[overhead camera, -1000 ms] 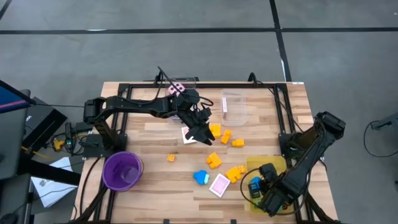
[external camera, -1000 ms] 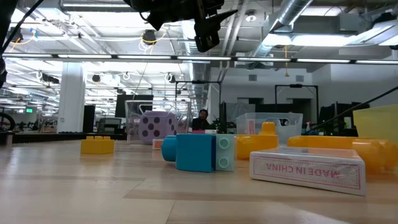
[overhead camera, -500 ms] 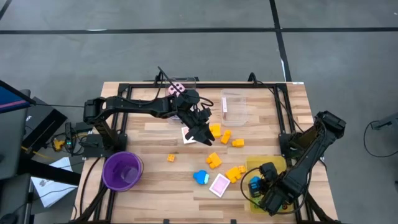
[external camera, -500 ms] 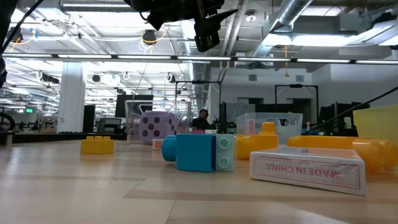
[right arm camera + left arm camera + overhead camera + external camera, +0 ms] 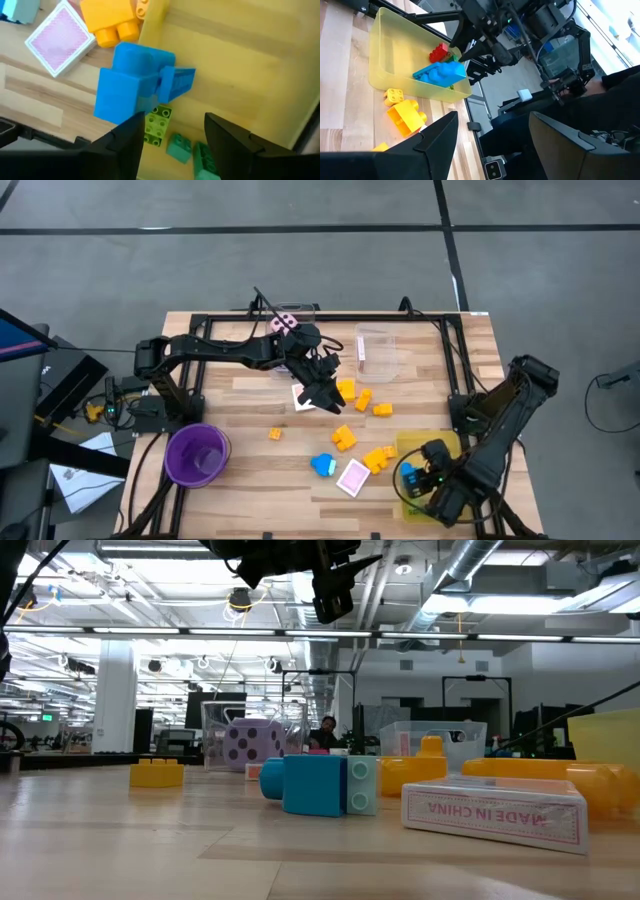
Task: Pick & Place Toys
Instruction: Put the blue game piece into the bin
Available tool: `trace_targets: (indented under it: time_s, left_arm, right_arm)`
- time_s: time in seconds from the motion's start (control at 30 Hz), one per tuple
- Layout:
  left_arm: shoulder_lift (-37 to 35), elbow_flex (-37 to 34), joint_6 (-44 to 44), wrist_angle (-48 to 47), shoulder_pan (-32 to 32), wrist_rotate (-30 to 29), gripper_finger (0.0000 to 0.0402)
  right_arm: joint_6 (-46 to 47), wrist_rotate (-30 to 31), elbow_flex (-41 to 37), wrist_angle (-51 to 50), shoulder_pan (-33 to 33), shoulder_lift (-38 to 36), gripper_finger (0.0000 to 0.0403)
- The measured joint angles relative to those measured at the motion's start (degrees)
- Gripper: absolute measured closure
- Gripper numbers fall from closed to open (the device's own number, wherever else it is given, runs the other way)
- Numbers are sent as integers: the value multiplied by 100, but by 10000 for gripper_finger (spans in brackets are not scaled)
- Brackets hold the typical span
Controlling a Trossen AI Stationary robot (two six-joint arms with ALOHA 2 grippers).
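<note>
A big blue toy (image 5: 135, 85) lies in the yellow tray (image 5: 240, 75) beside small green blocks (image 5: 160, 125). My right gripper (image 5: 172, 150) hangs open above them, pointing down, its fingers clear of the blue toy. In the high view it stands over the tray (image 5: 440, 445) at the near right. My left gripper (image 5: 325, 398) hovers open and holds nothing above the table's middle, over a pink-white card (image 5: 300, 395). Yellow blocks (image 5: 345, 438), a blue block (image 5: 323, 465) and a pink card (image 5: 354, 477) lie loose on the table.
A purple cup (image 5: 197, 455) stands near the left front. Two clear boxes (image 5: 378, 352) sit at the far edge, one holding a pink dotted die (image 5: 285, 322). More yellow blocks (image 5: 365, 398) lie right of my left gripper. A red block (image 5: 439, 50) lies in the tray.
My right gripper has risen a little above the yellow tray, and the blue toy stays lying in the tray.
</note>
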Motion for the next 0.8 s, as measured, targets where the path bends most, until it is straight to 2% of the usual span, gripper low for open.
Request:
trace_targets:
  time_s: [0.23, 0.5, 0.8]
  left_arm:
    - [0, 0, 14, 0, 0, 0, 160]
    - [0, 0, 14, 0, 0, 0, 160]
    - [0, 0, 15, -1, -22, 0, 160]
  right_arm:
    - [2, 120, 57, -450, 68, -224, 205]
    - [2, 856, 57, -608, -28, -528, 209]
    - [-40, 999, 57, -895, -54, -606, 208]
